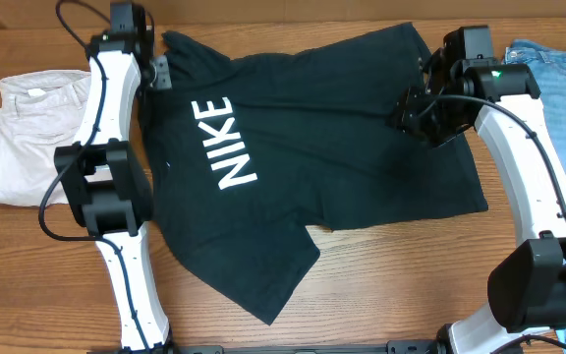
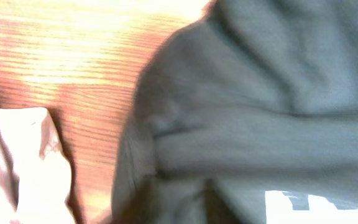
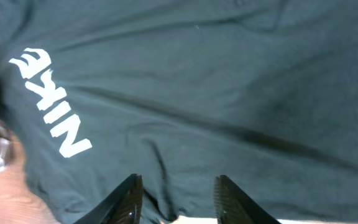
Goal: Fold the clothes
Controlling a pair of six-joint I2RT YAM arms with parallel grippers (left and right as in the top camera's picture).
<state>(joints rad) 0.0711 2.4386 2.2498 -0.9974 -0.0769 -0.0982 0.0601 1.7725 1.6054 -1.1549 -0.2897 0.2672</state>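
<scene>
a: arms first. how do they sit?

b: your left arm (image 1: 111, 118) rises from the near edge, bends at the elbow and reaches to the far left corner of the t-shirt (image 1: 342, 147), its wrist just beside the far sleeve. your right arm (image 1: 519, 147) climbs the right side and hooks inward, wrist high over the shirt's hem end.

a: and the jaws?

b: on the right they are spread apart, pointing at black cloth, and the fabric shows in the gap between them. on the left you cannot tell. that wrist view is a close blur of fabric.

a: where is the shirt, and which way does it lie?

b: flat and face up in the middle of the tabletop (image 1: 391, 285), between your two arms. its long axis runs left to right, with the collar end towards your left arm and the hem towards your right. the white nike lettering (image 1: 226, 143) runs crosswise, near to far. one sleeve sticks out towards the near edge. beige trousers (image 1: 28, 138) lie beyond the left arm and jeans (image 1: 563, 69) beyond the right.
</scene>
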